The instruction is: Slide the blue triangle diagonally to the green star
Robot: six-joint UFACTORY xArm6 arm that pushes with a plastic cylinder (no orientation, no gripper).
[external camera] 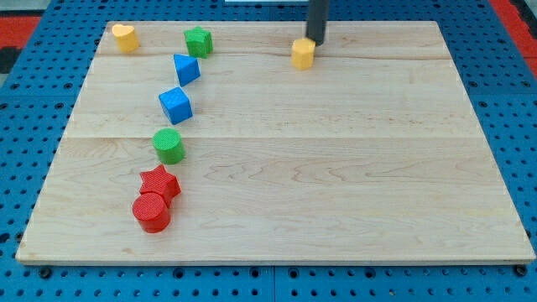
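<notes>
The blue triangle lies on the wooden board at the upper left. The green star sits just above and to its right, almost touching it. My tip is at the view's top centre, right behind the yellow block, far to the right of the blue triangle.
A yellow heart lies at the top left corner. A blue cube sits below the triangle. A green cylinder, a red star and a red cylinder run down the left side.
</notes>
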